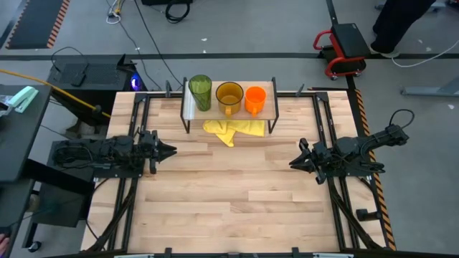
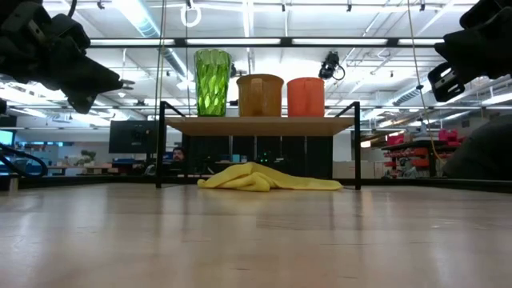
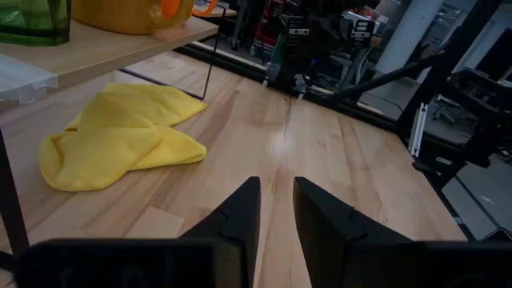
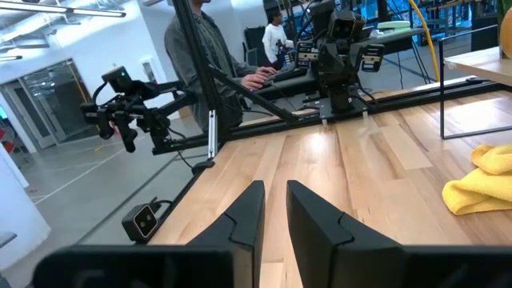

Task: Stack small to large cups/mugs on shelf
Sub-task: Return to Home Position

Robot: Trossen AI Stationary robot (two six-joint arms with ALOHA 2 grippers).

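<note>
Three cups stand upright in a row on the shelf (image 1: 215, 112) at the table's far side: the dark green tumbler (image 1: 200, 92) at its left end by the whitish strip (image 1: 190, 104), the amber-yellow mug (image 1: 229, 97) in the middle, the orange mug (image 1: 255, 99) on the right. The low view shows the same order: tumbler (image 2: 212, 82), amber mug (image 2: 260, 95), orange mug (image 2: 306, 97). My left gripper (image 1: 173, 150) hangs slightly open above the table's left side and my right gripper (image 1: 292, 163) slightly open above its right side. Both point toward the table's middle and stay clear of the shelf.
A crumpled yellow cloth (image 1: 233, 130) lies on the table under the shelf's near edge, also in the low view (image 2: 264, 179) and the left wrist view (image 3: 120, 136). Thin black shelf legs (image 2: 161, 144) stand at both ends. People work in the room beyond (image 4: 200, 48).
</note>
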